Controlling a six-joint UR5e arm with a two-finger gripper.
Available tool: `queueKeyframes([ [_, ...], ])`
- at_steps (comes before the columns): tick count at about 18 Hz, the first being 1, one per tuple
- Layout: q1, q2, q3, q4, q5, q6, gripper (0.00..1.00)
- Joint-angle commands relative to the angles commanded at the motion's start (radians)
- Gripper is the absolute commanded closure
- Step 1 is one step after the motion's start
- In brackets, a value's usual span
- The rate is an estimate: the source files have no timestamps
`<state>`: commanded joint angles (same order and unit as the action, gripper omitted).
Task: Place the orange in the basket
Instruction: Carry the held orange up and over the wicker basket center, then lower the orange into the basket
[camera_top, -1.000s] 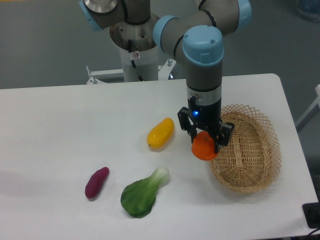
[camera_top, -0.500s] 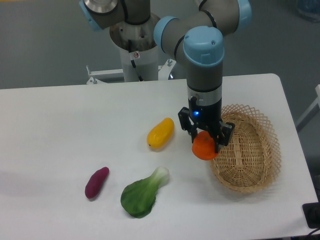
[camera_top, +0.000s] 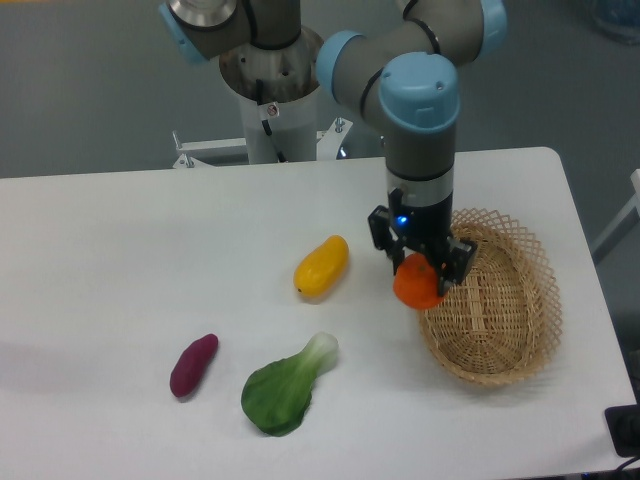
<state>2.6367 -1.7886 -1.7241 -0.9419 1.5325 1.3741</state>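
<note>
The orange is a small round bright orange fruit held between the fingers of my gripper, which is shut on it. It hangs above the table, just at the left rim of the basket, a large oval tan wicker basket at the right side of the table. The orange overlaps the basket's near-left edge in this view. The basket's inside shows nothing in it.
A yellow-orange elongated mango-like fruit lies left of the gripper. A green leafy vegetable and a purple sweet potato lie nearer the front. The robot base stands behind the table. A dark object sits at the lower right corner.
The gripper with the orange has moved a little to the right and slightly up, toward the basket's left rim. The other things have not moved.
</note>
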Motion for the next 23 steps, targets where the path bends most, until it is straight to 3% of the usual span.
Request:
queueKeyframes([
  [4,0.133,-0.017,-0.028,0.009,0.000,0.178,0.43],
  [7,0.195,-0.061,-0.029,0.021,-0.002,0.235,0.43],
  [11,0.197,-0.115,-0.078,0.087,-0.002,0.177,0.42],
  [16,0.198,-0.127,-0.133,0.120,-0.003,-0.027,0.42],
  [23,0.195,-0.129,-0.160,0.124,-0.002,-0.033,0.39],
])
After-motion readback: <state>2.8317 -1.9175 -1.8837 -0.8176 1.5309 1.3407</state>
